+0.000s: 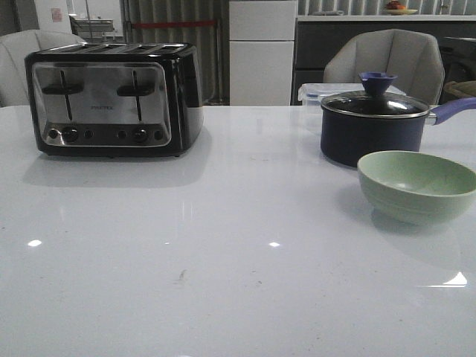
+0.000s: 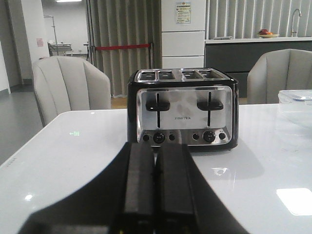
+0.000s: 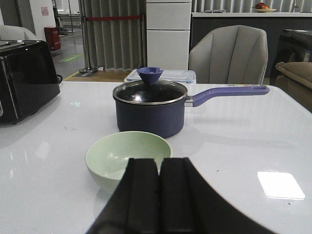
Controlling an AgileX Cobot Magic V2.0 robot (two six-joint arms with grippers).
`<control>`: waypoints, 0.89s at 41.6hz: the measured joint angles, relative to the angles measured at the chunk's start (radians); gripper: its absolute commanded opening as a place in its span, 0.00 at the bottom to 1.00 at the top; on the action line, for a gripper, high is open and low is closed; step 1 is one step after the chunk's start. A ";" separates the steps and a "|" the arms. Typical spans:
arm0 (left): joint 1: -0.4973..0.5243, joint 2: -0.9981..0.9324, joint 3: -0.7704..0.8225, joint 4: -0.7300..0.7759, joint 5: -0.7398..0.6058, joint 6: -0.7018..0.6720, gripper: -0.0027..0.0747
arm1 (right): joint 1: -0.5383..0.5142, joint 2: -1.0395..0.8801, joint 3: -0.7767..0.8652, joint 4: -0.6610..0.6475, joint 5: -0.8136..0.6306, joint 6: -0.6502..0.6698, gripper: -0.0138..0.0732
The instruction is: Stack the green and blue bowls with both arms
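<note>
While both pincers sit closed, the right pincer (image 3: 159, 195) faces the green bowl (image 3: 127, 158).

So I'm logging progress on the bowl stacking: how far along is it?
Nothing looks done. The green bowl sits alone and empty on the table by the saucepan; no blue bowl shows in any view. Nothing is in hand: the left gripper and right gripper are shut and empty. All grasping and stacking remains.

The front view looks low and forward across the table (image 1: 223, 282). Each wrist view sits close behind its own fingers — left facing the toaster (image 2: 183, 109), right facing the saucepan (image 3: 150, 109) — both objects shared with the front view.
</note>
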 measured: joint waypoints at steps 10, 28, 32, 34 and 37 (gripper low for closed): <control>0.000 0.000 0.000 0.000 0.000 0.000 0.15 | 0.000 0.000 0.000 0.000 0.000 0.000 0.22; 0.000 0.000 0.000 0.000 0.000 0.000 0.15 | 0.000 0.000 0.000 0.000 0.000 0.000 0.22; 0.000 0.000 0.000 0.000 0.000 0.000 0.15 | 0.000 0.000 0.000 0.000 0.000 0.000 0.22; 0.000 0.000 0.000 0.000 -0.009 0.000 0.15 | 0.000 0.000 0.000 0.000 -0.004 0.000 0.22; 0.000 0.000 -0.002 0.000 -0.022 0.000 0.15 | 0.000 0.000 0.000 0.000 -0.014 0.000 0.22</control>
